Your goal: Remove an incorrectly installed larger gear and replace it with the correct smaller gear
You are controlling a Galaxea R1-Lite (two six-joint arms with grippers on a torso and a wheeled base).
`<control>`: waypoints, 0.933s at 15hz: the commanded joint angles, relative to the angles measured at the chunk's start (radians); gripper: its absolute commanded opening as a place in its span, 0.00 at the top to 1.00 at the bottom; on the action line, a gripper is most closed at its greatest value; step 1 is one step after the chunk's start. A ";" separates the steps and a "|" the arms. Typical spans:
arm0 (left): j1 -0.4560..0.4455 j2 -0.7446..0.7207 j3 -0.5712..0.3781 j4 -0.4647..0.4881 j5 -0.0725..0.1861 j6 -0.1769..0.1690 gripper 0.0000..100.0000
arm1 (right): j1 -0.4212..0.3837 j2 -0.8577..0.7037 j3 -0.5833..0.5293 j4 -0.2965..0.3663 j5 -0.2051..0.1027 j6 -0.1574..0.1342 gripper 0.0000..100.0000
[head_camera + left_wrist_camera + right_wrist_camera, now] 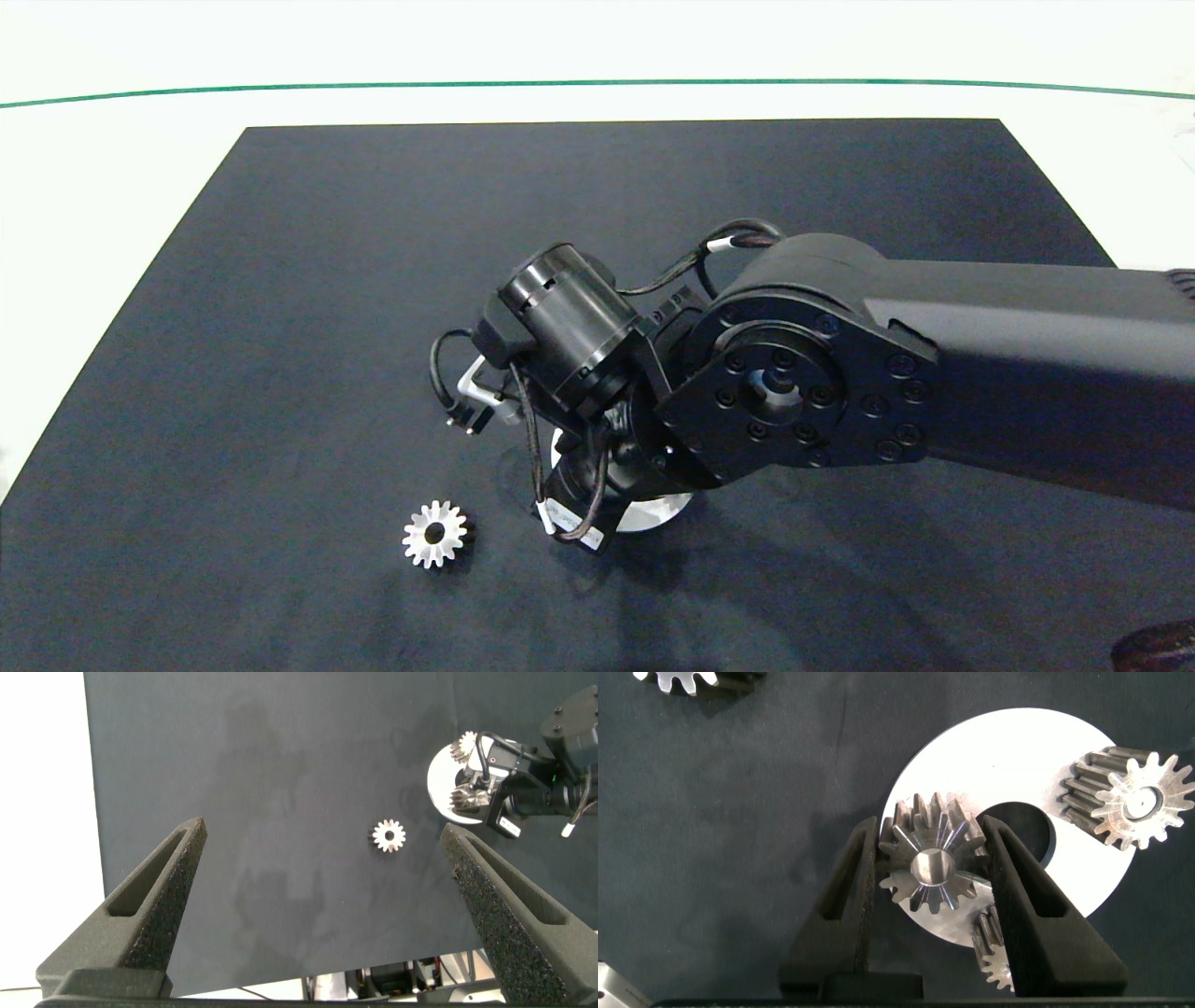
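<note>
The larger gear (435,533) lies flat and loose on the black mat, its wide centre hole showing; it also appears in the left wrist view (388,836) and at the edge of the right wrist view (687,679). My right gripper (929,826) is shut on the smaller gear (931,863), one finger pressed to each side, over the round silver plate (990,756). Two more small gears (1134,798) (990,952) sit on that plate. My left gripper (322,831) hangs open high above the mat, holding nothing.
The right arm (794,373) reaches in from the right and covers most of the silver plate (663,509) in the head view. The black mat (280,280) lies on a white table, with a green line along the far side.
</note>
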 commanded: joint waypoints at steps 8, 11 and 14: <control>0.000 -0.002 0.000 0.007 0.002 0.006 0.00 | 0.009 0.008 0.001 -0.002 0.001 0.008 0.81; 0.000 -0.002 0.000 0.005 0.002 0.006 0.00 | 0.007 0.009 0.001 -0.012 0.001 0.011 0.81; 0.000 -0.004 0.000 0.005 0.002 0.006 0.00 | 0.007 0.014 0.001 -0.023 -0.001 0.017 0.81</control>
